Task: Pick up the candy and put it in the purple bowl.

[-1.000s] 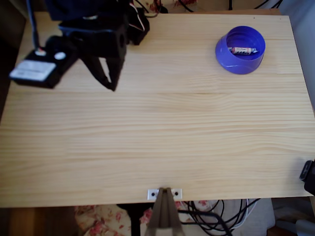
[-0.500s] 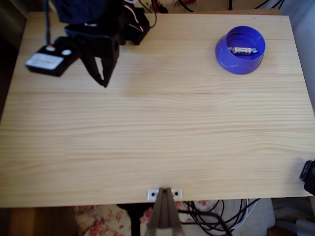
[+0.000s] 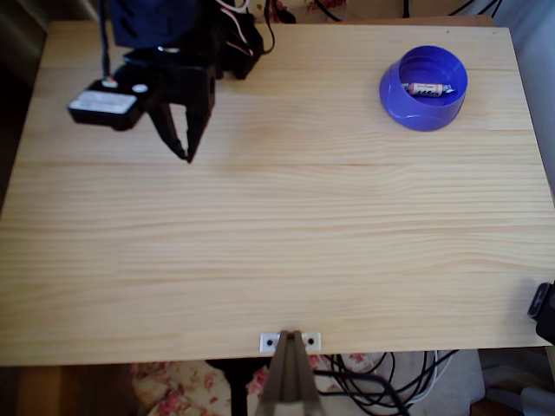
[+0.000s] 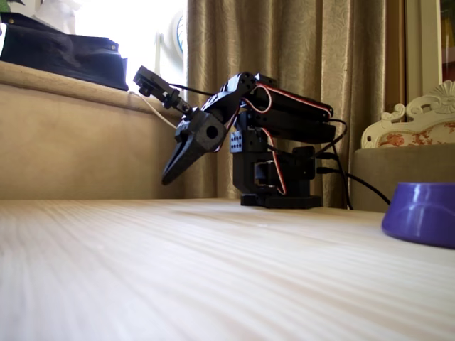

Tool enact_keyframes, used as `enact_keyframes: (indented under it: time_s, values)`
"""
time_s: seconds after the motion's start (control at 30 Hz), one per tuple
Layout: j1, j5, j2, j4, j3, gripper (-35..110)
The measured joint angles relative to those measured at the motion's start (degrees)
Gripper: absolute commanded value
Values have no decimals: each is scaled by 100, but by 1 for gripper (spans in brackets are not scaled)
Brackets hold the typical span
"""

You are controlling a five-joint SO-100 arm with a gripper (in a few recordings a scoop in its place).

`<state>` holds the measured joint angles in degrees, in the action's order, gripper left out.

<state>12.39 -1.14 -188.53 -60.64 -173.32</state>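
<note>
The candy (image 3: 427, 88) lies inside the purple bowl (image 3: 422, 111) at the table's back right in the overhead view. The fixed view has the purple bowl (image 4: 421, 213) at the right edge, its inside hidden. My black gripper (image 3: 186, 154) hangs over the back left of the table, far from the bowl, fingers brought together to a point with nothing between them. In the fixed view the gripper (image 4: 168, 177) points down and left, held above the table, the arm folded back over its base.
The arm's base (image 4: 274, 174) stands at the table's back edge. The wrist camera box (image 3: 104, 106) sticks out left of the gripper. A small bracket (image 3: 290, 341) sits at the front edge, with cables below it.
The gripper has come down a little and turned slightly. Its fingers have stayed closed to a point. The candy and bowl have not moved.
</note>
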Motion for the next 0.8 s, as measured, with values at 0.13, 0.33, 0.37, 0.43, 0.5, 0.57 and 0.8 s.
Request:
enact_keyframes:
  time_s: [0.13,0.33,0.37,0.43,0.5,0.57,0.8]
  values:
    - [-352,-299,0,0,0,-1]
    - [-308,-246,0,0,0,-1]
    - [-246,-176,0,0,0,-1]
    - [-88,-18,0,0,0,-1]
    - [88,53,0,0,0,-1]
    - [185,88,0,0,0,-1]
    - [316,272,0,0,0,-1]
